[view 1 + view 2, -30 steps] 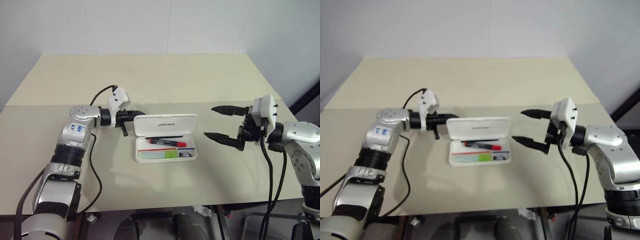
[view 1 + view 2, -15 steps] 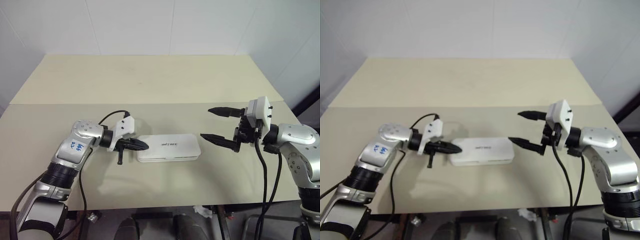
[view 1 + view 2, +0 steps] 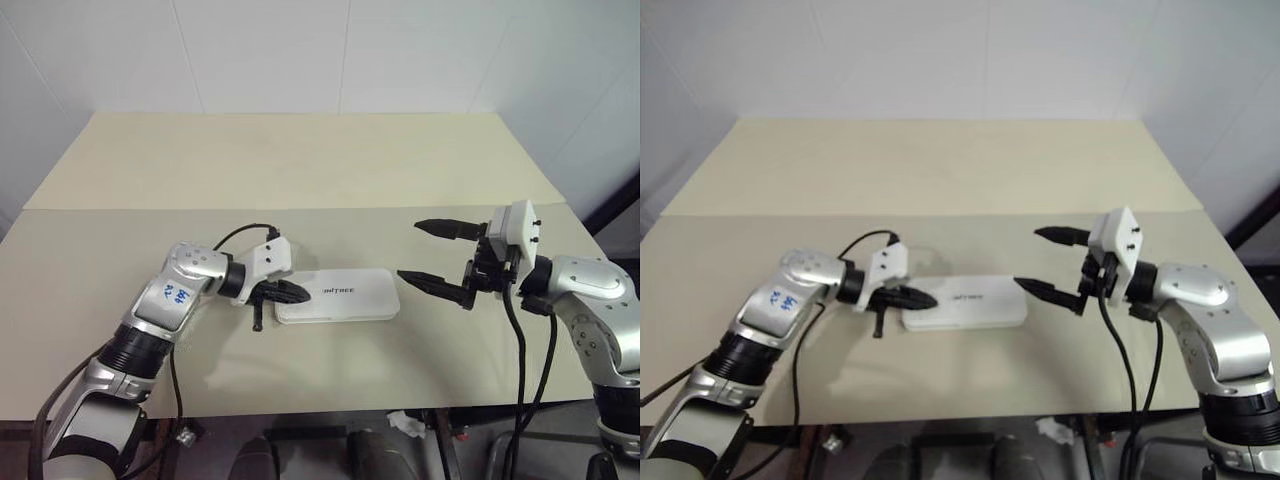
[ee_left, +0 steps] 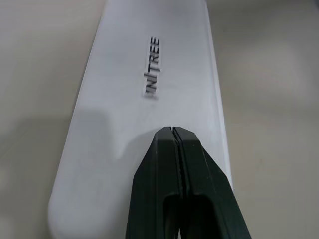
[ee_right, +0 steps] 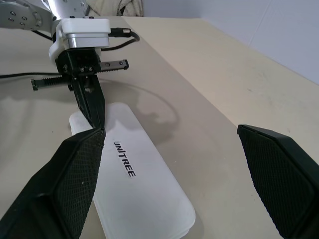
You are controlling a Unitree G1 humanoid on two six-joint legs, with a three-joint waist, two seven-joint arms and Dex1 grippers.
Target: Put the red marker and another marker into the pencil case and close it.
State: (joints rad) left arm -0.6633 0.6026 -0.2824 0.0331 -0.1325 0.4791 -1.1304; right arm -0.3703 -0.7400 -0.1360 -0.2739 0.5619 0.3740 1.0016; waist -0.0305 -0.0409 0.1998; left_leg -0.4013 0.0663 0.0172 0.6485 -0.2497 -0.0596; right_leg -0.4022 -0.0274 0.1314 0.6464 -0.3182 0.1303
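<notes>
Flat, closed pencil case (image 3: 338, 295), long axis left-to-right.

This looks like a robot test room or lab, not a home. Two plain beige tables (image 3: 300, 160) stand pushed together, the seam between them running from 9 to 3 o'clock. At 12 o'clock rise bare white wall panels (image 3: 270, 55) with thin joints. Loose black cables (image 3: 525, 340) hang from the arms at 4 o'clock.
</notes>
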